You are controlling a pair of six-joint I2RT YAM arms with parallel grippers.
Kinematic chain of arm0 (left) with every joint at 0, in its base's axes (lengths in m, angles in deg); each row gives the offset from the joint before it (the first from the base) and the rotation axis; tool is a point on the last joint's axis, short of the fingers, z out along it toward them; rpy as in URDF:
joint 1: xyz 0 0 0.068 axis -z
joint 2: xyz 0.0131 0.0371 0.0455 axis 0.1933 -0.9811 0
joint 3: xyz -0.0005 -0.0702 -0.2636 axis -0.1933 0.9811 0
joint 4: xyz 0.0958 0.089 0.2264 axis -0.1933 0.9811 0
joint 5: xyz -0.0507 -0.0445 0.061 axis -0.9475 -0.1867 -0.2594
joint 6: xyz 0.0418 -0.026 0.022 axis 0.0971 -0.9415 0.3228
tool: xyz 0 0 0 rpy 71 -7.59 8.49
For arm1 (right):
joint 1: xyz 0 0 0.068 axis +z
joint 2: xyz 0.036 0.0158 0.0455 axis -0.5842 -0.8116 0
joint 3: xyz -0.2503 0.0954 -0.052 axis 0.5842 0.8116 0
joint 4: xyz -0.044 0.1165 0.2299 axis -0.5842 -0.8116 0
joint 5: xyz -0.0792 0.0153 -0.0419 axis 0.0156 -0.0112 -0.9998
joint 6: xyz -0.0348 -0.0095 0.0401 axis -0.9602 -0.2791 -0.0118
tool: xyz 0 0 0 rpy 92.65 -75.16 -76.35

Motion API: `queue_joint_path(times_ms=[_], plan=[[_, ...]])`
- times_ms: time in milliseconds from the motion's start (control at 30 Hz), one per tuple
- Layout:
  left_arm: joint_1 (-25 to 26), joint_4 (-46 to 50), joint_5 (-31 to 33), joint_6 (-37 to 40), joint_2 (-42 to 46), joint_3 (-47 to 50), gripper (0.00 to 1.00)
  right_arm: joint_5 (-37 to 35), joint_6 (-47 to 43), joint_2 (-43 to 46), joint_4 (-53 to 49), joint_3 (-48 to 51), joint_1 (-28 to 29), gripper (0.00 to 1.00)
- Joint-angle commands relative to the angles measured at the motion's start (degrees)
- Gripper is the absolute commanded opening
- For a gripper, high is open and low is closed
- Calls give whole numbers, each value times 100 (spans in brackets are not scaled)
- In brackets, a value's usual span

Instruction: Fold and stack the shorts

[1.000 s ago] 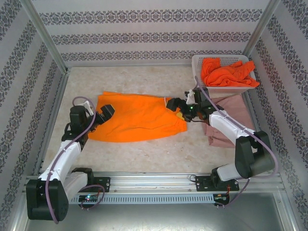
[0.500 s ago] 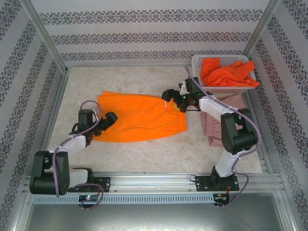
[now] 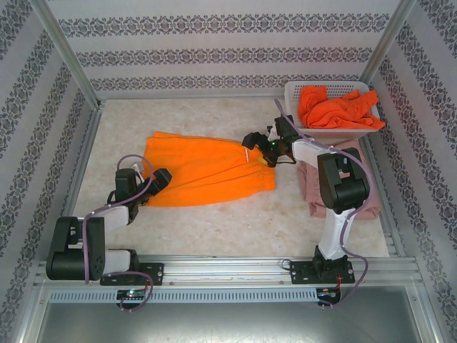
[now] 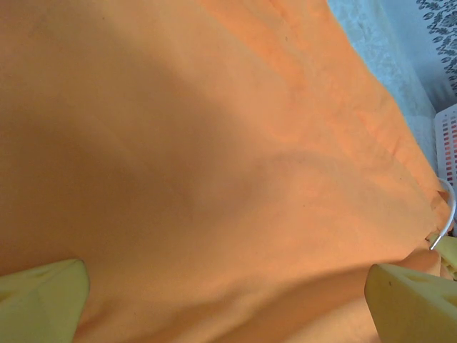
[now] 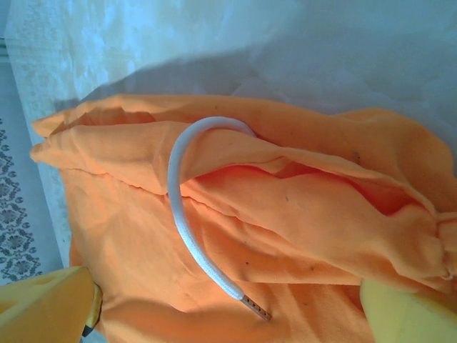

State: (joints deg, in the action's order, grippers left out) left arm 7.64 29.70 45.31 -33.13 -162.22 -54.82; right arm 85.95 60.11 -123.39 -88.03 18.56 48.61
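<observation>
The orange shorts (image 3: 207, 171) lie spread across the middle of the table (image 3: 214, 229). The left gripper (image 3: 158, 179) sits low at their 8 o'clock corner and the right gripper (image 3: 250, 140) at their 2 o'clock corner. Both stand with jaws wide apart and grip nothing; each wrist view shows bare cloth between the fingertips. The right one hovers over the bunched waistband, where the white drawstring (image 5: 173, 179) loops loose.

The step in hand looks like flattening the garment and taking hold for a fold. To do it well, each gripper should close on a single clean edge, not on a bunch. On the right, that means pinching the waistband hem itself and leaving the cord out of the jaws. The left should drop at the very hem, since its fingers seem to sit over the cloth's interior, though that view is too close to be sure. Then both should lift together and carry the cloth evenly so it does not drag or skew.

The red-orange shorts (image 3: 335, 107) are heaped in the basket (image 3: 335, 133) at 1 o'clock, and the pink shorts (image 3: 315, 196) lie flat at 3 o'clock, partly under the right arm.

Compared with a second ago, the right gripper has moved slightly toward 12 o'clock, still at the waistband corner. The left arm has drawn back toward 6 o'clock, its gripper sliding nearer the lower hem. The far edge of the cloth now slopes more.
</observation>
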Motion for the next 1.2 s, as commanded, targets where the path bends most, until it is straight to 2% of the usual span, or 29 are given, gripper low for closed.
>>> queue_joint_path(times_ms=[0, 133, 333, 433, 533, 700, 800, 900, 1033, 1167], plan=[[-130, 595, 279, -70, -209, 293, 100, -262, 33, -283, -161, 100, -73, 98], [-133, 880, 99, 44, 141, 33, 100, -219, -10, 25, -170, 109, -62, 98], [-92, 1901, -361, 437, 1453, -1017, 99, -291, -271, 1173, -223, 259, -68, 98], [141, 2165, -476, 522, 1940, -1638, 93, -480, -563, 1959, -361, 445, -93, 98], [630, 2051, -644, 445, 1856, -2231, 86, -679, -916, 2760, -387, 791, -162, 98], [2102, 1678, -814, 383, 468, -3376, 63, -970, -1544, 3961, -407, 1538, -424, 98], [2827, 1310, -1000, 213, -678, -4085, 46, -883, -1878, 4480, -336, 2058, -738, 98], [3436, 1276, -1062, 248, -1781, -4894, 35, -872, -2116, 4901, -267, 2553, -950, 98], [3886, 1488, -1107, 185, -3132, -5889, 25, -887, -2345, 5322, -203, 3032, -1091, 98], [4031, 1628, -1116, 121, -4141, -6548, 14, -854, -2507, 5463, -179, 3279, -1119, 98]])
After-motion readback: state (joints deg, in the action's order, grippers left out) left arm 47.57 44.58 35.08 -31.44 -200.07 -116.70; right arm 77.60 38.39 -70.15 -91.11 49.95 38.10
